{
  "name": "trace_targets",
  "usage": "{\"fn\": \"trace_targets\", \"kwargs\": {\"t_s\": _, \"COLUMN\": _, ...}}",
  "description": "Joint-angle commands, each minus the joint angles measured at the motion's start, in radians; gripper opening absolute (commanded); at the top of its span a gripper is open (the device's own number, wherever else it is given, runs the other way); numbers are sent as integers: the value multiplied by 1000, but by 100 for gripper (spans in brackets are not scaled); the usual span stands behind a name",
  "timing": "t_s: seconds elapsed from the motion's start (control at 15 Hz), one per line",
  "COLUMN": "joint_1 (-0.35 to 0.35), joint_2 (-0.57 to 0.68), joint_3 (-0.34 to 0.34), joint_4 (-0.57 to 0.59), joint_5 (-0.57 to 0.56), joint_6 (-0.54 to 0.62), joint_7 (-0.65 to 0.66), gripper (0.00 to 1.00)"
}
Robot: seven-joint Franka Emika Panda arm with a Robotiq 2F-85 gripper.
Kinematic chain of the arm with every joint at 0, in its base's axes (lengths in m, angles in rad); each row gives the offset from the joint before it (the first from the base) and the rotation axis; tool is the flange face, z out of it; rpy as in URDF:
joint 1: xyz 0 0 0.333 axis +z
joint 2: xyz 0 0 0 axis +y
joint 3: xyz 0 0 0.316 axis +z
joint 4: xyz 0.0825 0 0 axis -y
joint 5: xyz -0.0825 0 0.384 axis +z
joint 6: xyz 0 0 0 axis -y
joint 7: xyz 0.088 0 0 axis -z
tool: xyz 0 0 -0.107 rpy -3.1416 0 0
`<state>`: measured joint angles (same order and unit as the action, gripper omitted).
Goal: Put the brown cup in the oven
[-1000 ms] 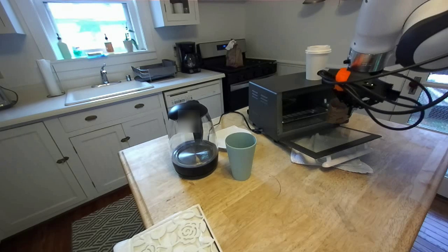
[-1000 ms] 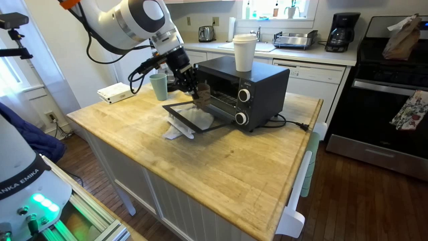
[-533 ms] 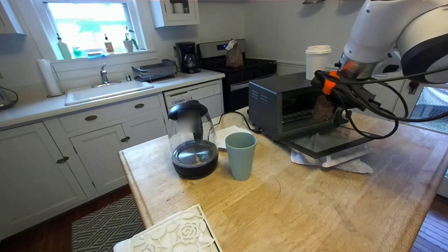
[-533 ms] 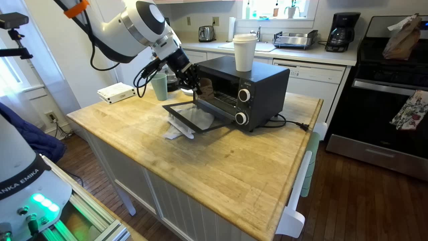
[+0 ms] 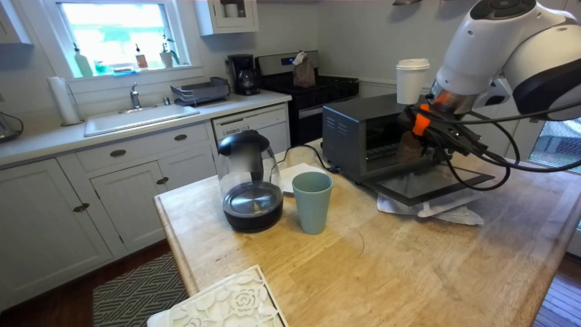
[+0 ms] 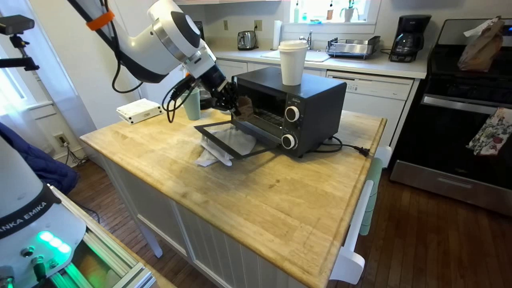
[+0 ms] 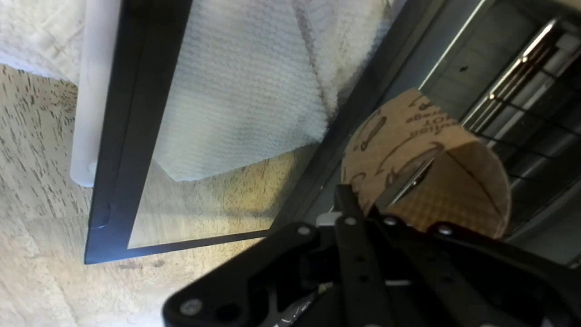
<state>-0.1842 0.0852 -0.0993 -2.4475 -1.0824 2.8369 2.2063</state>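
The claw (image 7: 361,205) is clamped on the wall of the one brown cup (image 7: 404,141), near its rim. That cup is at the mouth of the oven (image 6: 316,106), above the hinge edge of the oven's single dropped door (image 5: 417,184); how much of it sits past the opening, I cannot tell. Its open end faces up toward the claw, and its long axis tilts a little from upright in both exterior views. Crumpled white towelling (image 5: 463,216) lies beneath the door. On the oven's top stands one white lidded cup (image 6: 292,64), upright; two white knobs (image 6: 292,114) sit on its front. Off the oven's vented side, on the same wooden table (image 6: 224,188), are one green cup (image 5: 313,204), mouth up, one glass kettle (image 5: 252,186) just beside it and, farther out, one carved white box (image 5: 231,302). Well apart from the oven, across the room, are one stove (image 6: 452,120) bearing one paper bag (image 6: 482,47), one coffee maker (image 6: 409,38) and one dish rack (image 6: 354,47).
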Motion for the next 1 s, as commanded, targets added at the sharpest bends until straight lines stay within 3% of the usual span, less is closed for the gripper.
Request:
{"fn": "trace_targets", "kwargs": {"t_s": 0.0, "joint_1": 3, "joint_2": -20, "joint_3": 6, "joint_4": 2, "joint_5": -39, "joint_6": -6, "joint_7": -127, "gripper": 0}}
{"fn": "trace_targets", "kwargs": {"t_s": 0.13, "joint_1": 5, "joint_2": -20, "joint_3": 1, "joint_4": 17, "joint_5": -73, "joint_6": -4, "joint_7": -149, "gripper": 0}}
{"fn": "trace_targets", "kwargs": {"t_s": 0.47, "joint_1": 7, "joint_2": 6, "joint_3": -14, "joint_4": 83, "joint_5": -251, "joint_6": -5, "joint_7": 14, "gripper": 0}}
{"fn": "trace_targets", "kwargs": {"t_s": 0.93, "joint_1": 6, "joint_2": 57, "joint_3": -18, "joint_4": 110, "joint_5": -392, "joint_6": -28, "joint_7": 130, "gripper": 0}}
